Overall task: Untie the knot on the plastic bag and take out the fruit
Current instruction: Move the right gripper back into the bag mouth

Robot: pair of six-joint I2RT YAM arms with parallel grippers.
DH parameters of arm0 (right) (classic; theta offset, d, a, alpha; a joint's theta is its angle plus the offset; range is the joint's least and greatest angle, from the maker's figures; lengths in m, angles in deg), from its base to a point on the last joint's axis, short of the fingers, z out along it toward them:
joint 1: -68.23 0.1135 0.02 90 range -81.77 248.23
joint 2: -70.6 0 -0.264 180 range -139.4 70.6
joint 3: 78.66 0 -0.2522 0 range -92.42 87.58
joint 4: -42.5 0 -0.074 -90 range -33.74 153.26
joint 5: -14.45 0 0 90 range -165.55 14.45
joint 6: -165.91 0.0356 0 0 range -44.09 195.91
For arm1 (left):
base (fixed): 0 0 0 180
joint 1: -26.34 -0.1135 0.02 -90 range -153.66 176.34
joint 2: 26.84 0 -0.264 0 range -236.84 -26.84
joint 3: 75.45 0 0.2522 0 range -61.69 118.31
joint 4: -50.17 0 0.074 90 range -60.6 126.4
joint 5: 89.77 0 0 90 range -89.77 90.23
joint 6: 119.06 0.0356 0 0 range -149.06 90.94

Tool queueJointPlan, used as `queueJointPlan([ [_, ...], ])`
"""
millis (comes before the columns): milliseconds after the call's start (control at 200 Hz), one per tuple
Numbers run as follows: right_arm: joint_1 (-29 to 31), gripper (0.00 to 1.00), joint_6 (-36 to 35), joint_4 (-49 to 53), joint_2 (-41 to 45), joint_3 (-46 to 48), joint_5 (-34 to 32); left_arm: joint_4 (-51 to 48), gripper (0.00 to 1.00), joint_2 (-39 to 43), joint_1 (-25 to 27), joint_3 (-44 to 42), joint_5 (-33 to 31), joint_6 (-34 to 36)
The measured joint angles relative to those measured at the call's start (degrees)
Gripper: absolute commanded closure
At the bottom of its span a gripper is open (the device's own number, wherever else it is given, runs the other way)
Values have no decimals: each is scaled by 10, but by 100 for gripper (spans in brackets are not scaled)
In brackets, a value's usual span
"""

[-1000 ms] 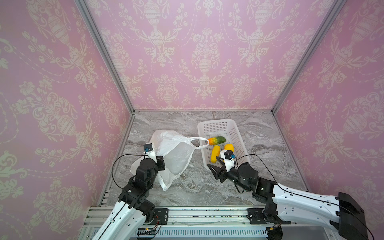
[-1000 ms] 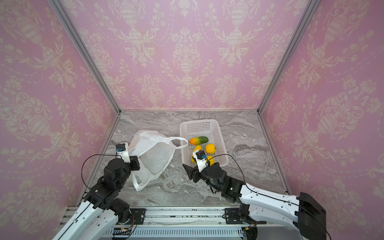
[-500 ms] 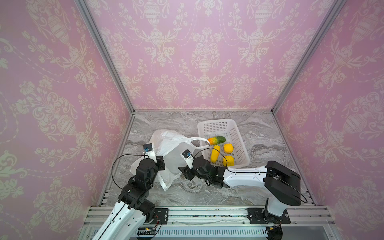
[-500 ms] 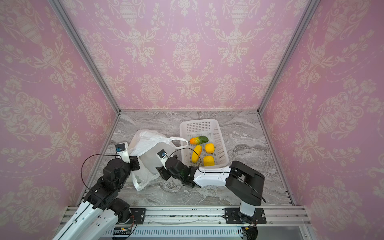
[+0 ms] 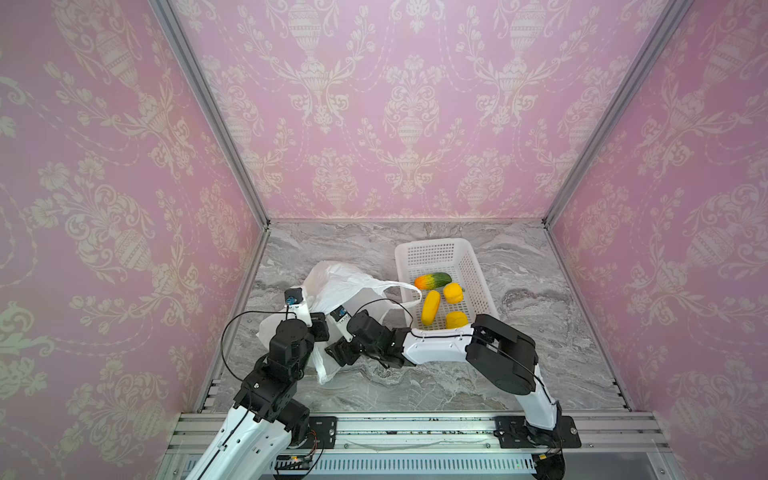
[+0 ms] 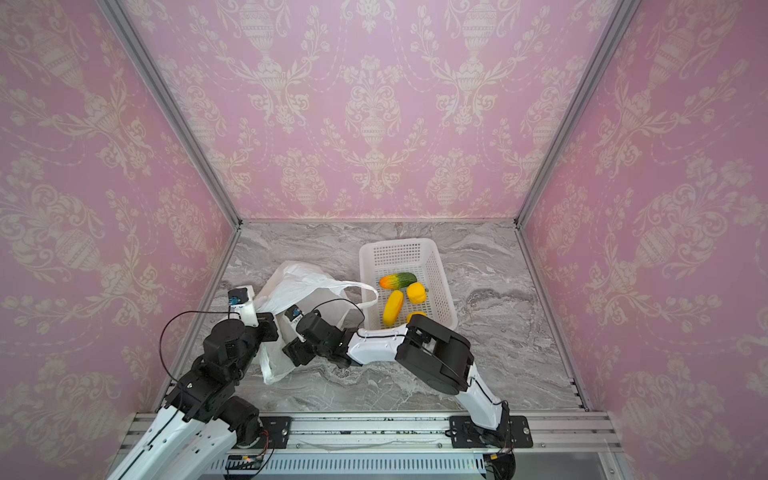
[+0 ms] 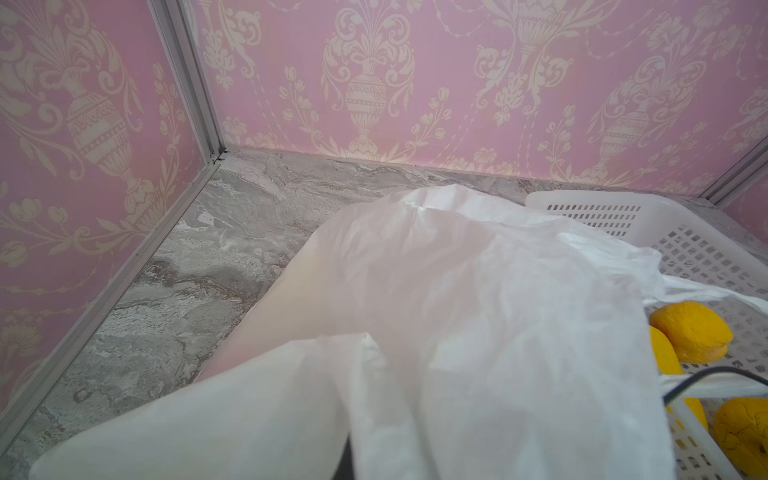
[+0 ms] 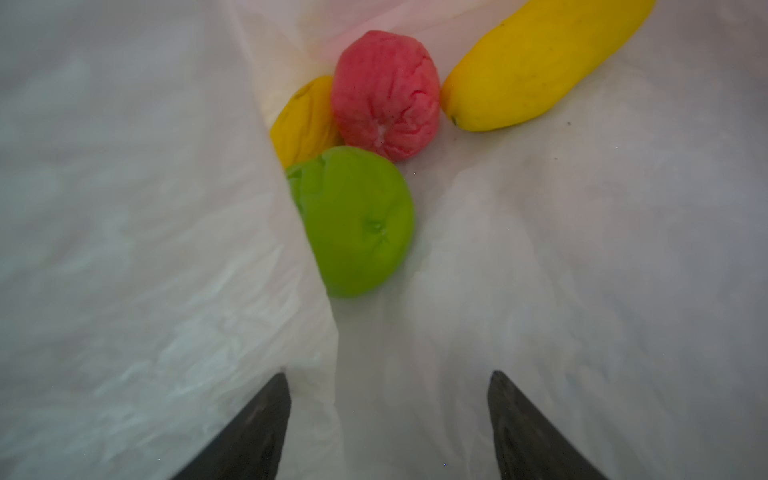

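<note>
Plastic bag (image 5: 332, 286), thin, crinkly, translucent white, gapes around the spread-open right claw (image 8: 388, 374); green fruit (image 8: 353, 220) sits just ahead, pink-red fruit (image 8: 386, 95) and yellow fruit (image 8: 540, 62) beyond. Left claw (image 5: 321, 328) is clenched on its film.

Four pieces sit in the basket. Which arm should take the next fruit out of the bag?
Right. The right gripper is inside the plastic bag, fingers spread, pointing at the green fruit. The left gripper is shut on the bag's side, holding it up, so it seems better left there.
</note>
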Motion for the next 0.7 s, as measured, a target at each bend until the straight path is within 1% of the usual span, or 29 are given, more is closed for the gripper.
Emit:
queueJointPlan([
  [180, 43, 17, 0, 22, -47, -73, 21, -2, 100, 14, 0, -2, -16, 0],
  [285, 54, 16, 0, 38, -60, -88, 14, -3, 100, 19, -3, -2, -22, -2],
  [430, 40, 20, 4, 48, -59, -86, -22, -7, 100, 26, -3, -3, -27, -4],
  [610, 9, 27, 11, 19, -40, -46, -53, -10, 100, 32, -3, -4, -37, -4],
  [700, 0, 30, 12, -1, -35, -36, -57, -11, 100, 32, -3, -5, -37, -4],
])
